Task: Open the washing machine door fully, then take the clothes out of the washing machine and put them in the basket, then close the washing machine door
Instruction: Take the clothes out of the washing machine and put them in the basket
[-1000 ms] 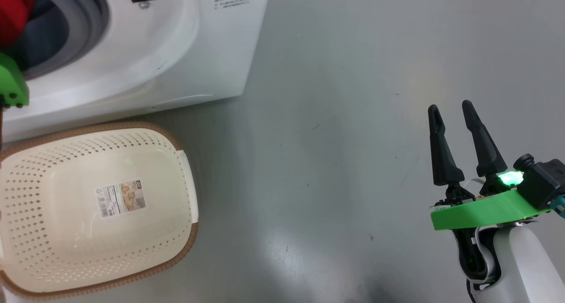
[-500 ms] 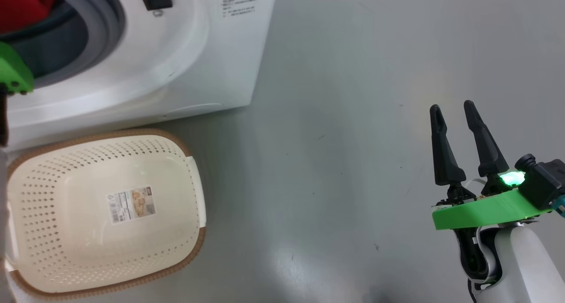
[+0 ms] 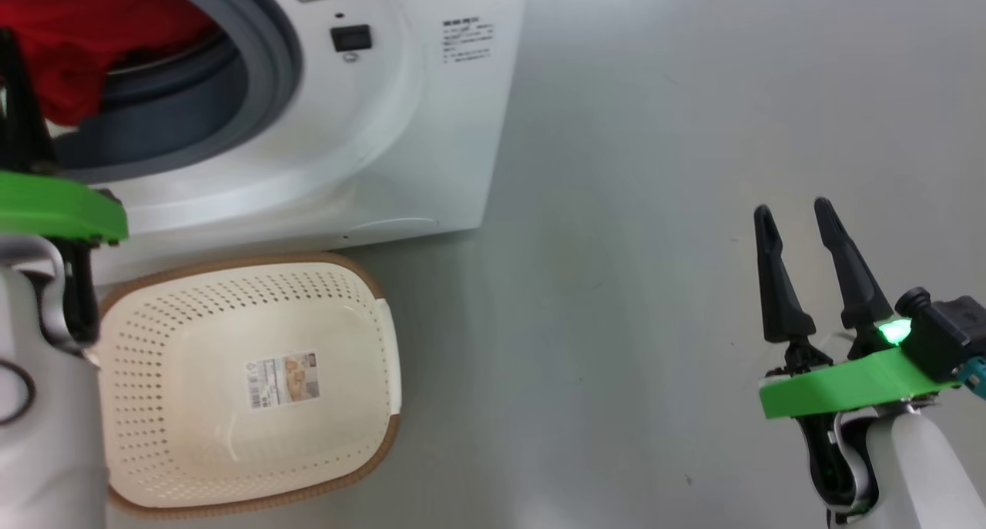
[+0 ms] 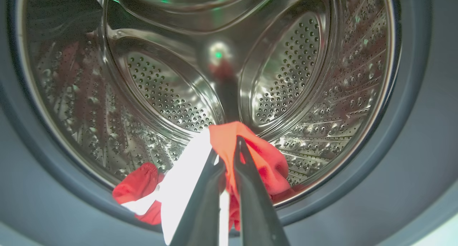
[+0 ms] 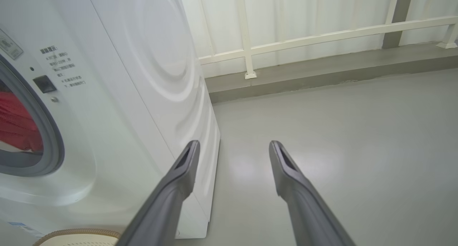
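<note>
Left claw (image 4: 227, 148) pinched shut on the clothes (image 4: 264, 160), inside the washing machine (image 4: 161, 95) — right claw (image 3: 793, 207) spread wide

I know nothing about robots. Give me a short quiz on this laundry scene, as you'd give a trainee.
1. True or false: the basket holds no clothes.
2. The left gripper is shut on: A) the clothes, B) the basket's rim, C) nothing.
3. Fill in: the right gripper hangs over the floor with its fingers ____.

Key: 1 true; 2 A; 3 open.
</note>
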Motion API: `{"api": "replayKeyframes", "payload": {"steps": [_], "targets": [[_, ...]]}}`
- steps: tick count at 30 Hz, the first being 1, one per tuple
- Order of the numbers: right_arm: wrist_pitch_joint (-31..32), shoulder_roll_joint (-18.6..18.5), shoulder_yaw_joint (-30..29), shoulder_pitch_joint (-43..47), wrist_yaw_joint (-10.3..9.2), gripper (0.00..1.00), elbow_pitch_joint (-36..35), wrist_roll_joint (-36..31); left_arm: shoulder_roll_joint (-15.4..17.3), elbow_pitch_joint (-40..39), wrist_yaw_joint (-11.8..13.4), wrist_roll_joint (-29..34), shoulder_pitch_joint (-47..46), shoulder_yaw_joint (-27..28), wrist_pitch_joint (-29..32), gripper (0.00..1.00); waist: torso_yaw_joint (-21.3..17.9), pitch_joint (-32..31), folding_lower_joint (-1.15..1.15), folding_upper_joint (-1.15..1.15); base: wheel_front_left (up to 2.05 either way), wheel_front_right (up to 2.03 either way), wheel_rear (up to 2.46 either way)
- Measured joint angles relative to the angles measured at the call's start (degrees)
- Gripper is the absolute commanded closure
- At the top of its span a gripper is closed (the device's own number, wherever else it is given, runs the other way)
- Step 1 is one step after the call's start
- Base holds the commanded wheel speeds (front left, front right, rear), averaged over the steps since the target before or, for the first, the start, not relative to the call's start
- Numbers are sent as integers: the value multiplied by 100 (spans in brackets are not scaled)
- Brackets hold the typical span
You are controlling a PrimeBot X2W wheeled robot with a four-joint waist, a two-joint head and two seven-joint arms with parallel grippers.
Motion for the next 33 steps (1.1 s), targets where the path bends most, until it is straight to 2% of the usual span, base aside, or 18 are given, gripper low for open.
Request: {"api": "replayKeyframes", "payload": {"steps": [5, 16, 29, 33], "targets": [[1, -1, -80, 211, 0, 0, 49, -67, -285, -712, -107, 170, 559, 237, 0, 100, 181, -215, 0, 0, 0, 0, 0], [0, -2, -96, 232, 0, 0, 58, -108, -664, -2212, -296, 369, 1351, 533, 0, 100, 447, -499, 0, 0, 0, 0, 0], [0, -2, -102, 435, 0, 0, 52, -108, -882, -4134, -299, 343, 1957, 614, -4, 100, 528, -498, 0, 0, 0, 0, 0], [0, -3, -107, 435, 0, 0, 48, -108, -899, -4310, -299, 353, 2048, 508, -7, 100, 562, -473, 0, 0, 0, 0, 0]]}}
